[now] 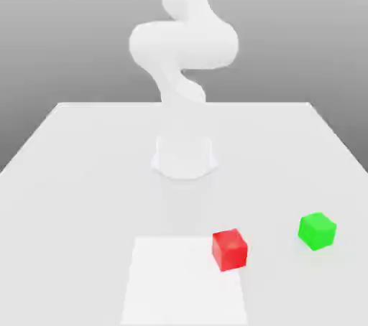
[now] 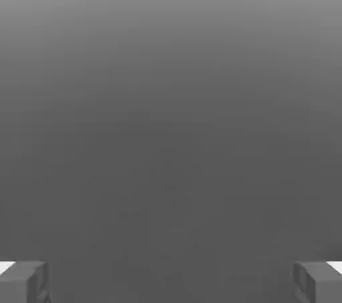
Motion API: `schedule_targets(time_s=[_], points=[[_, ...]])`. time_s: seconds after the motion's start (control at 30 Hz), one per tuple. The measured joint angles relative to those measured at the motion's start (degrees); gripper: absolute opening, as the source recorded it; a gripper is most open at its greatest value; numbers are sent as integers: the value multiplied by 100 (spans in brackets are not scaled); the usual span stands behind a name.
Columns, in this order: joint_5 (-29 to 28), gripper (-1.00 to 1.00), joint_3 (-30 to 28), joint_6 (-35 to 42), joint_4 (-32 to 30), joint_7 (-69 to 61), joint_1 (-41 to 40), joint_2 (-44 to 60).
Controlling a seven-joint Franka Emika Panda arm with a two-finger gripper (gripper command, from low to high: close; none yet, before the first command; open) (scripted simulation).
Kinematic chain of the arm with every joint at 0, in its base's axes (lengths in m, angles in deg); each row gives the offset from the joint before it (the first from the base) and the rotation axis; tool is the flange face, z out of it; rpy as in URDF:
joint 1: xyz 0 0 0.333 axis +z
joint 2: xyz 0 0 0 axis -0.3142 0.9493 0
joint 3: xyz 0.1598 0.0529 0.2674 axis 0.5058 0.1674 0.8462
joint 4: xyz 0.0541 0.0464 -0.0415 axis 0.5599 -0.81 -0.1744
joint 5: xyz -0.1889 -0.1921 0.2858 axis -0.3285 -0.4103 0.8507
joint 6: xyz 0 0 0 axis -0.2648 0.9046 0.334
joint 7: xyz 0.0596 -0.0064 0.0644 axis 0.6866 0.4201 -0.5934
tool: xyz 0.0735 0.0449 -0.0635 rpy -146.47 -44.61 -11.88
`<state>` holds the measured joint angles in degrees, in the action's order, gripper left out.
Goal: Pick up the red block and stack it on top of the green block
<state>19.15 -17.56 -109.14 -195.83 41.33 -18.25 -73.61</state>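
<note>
"Grey background (image 1: 57, 37), paler toward the top, behind a broad white desk (image 1: 72, 202) whose far edge runs straight across the exterior view. What lies on the surface?"

"A paler rectangle (image 1: 180, 285), in the near part of the desk. The red block (image 1: 229, 250) sits at its edge on the exterior view's right, turned slightly askew. The green block (image 1: 317, 230) rests on the desk farther toward the exterior view's right and a little farther back, also turned at an angle. The two blocks stand apart, each on its own footing, unstacked."

"And the pose of the arm (image 1: 183, 44)?"

"White and upright. It rises from a base (image 1: 185, 156) standing on the desk behind the blocks, in the middle of the exterior view. Above the narrow lower section, a bulky rounded joint spreads sideways; from there the arm continues upward past the frame's upper edge."

"What does the hand view contribute?"

"The gripper (image 2: 171, 283), set wide. Its two dark fingers (image 2: 25, 283) stand well apart, with nothing held between them. Beyond lies a smooth grey gradation, light passing into dark, and a small white patch (image 2: 5, 266) shows beside each finger."

"The exterior view, by comparison?"

"It supplies the layout: both blocks, the desk and the standing arm, with the red block nearer the middle than the green."
</note>
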Motion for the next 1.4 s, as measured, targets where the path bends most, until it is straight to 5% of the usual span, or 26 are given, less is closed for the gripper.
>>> schedule_targets(time_s=[0.4, 0.6, 0.83, 0.87, 1.1, 1.4], points=[[-321, 0, 522, -1587, -1651, -21, 161, 2556], [25, 0, 664, -2444, -2506, -402, 465, 3870], [-333, 0, 312, -3546, -2456, -152, 733, 5200], [-405, -100, 215, -3705, -2434, -104, 813, 5388], [-441, -100, 196, -3741, -2427, -73, 828, 5432], [140, -100, 507, -2529, -2583, -274, 737, 4051]])
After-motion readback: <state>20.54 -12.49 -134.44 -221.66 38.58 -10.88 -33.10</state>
